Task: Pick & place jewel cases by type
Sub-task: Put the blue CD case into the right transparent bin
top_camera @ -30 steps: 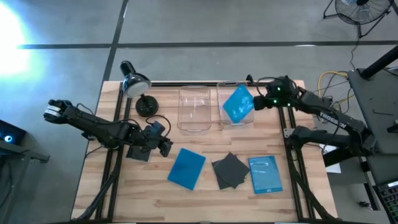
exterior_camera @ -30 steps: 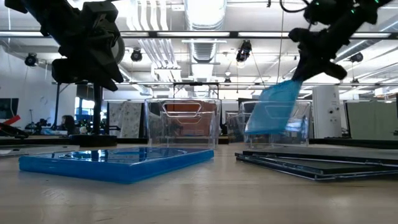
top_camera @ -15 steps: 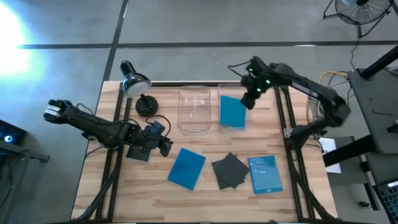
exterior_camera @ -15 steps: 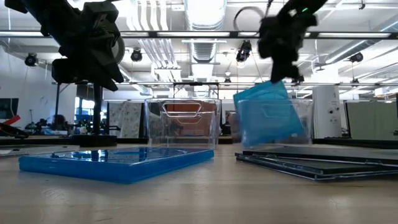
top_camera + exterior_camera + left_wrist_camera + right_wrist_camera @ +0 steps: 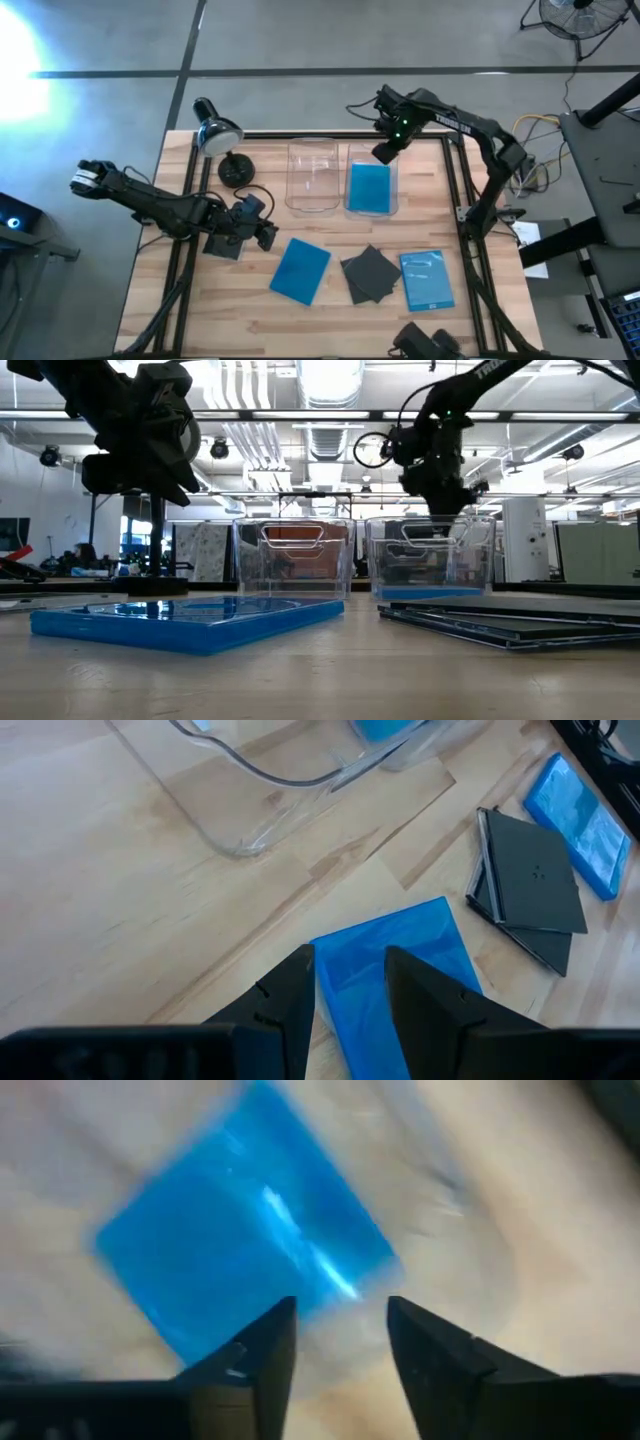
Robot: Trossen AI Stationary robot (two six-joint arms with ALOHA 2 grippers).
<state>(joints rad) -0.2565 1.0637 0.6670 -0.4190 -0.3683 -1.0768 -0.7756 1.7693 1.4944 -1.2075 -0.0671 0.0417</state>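
Glossy blue plastic cases (image 5: 300, 271), matt grey ones (image 5: 368, 272) (wood table (image 5: 200, 310))

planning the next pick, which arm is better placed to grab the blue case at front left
Left, probably. The left gripper hovers right beside that blue case, jaws open toward it. The right gripper is at the right bin, across the table.

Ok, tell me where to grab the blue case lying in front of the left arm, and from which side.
The blue case lies flat on the table, apart from the dark cases. Probably come in low from the side with the left gripper and pinch one edge, a finger above and one below: it is thin, so only the rims give its fingers purchase.
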